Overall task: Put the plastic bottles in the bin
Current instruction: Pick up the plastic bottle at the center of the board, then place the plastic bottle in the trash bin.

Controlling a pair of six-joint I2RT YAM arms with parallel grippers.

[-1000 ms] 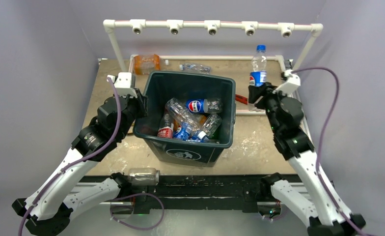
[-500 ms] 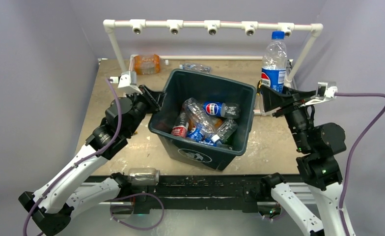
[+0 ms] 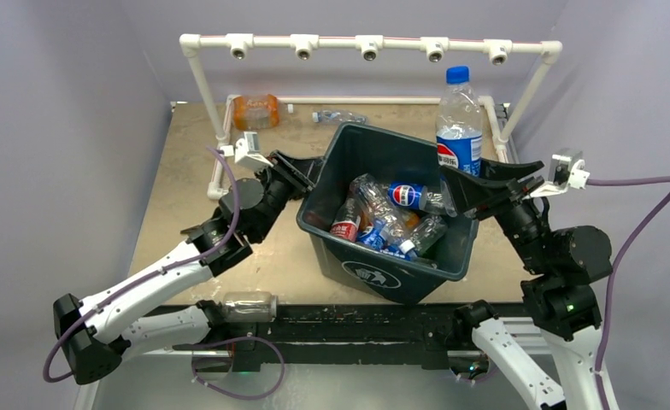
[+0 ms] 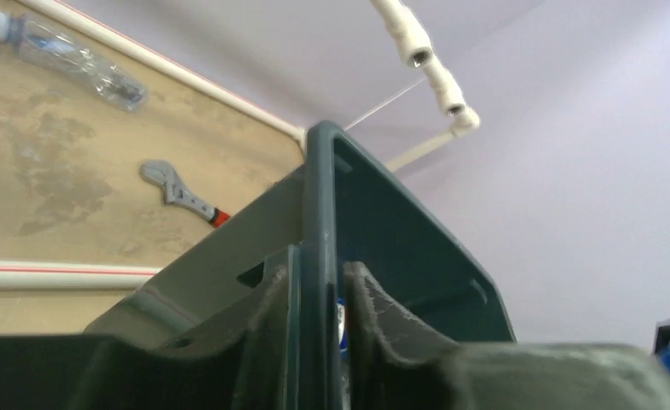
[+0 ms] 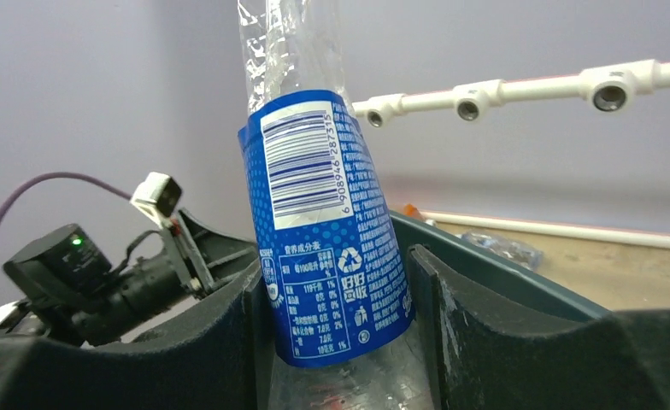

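The bin (image 3: 426,272) had slid right across the counter (image 3: 178,196), dragged by the left end effector (image 3: 302,171), which was pinched tight on its left rim. That brought its right rim under the bottle (image 3: 458,120), held upright by the label in the right end effector (image 3: 464,184), so a drop looked close. An orange bottle (image 3: 255,111) and a clear bottle (image 3: 338,117) lay far left. Only the left wrist view showed a wrench (image 4: 182,192).

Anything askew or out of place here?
Yes. The bin sits skewed to the table edges, its wall pinched in the left gripper. A wrench lies on the table beyond it, not a bottle. The bottle held upright in the right gripper looks normal.
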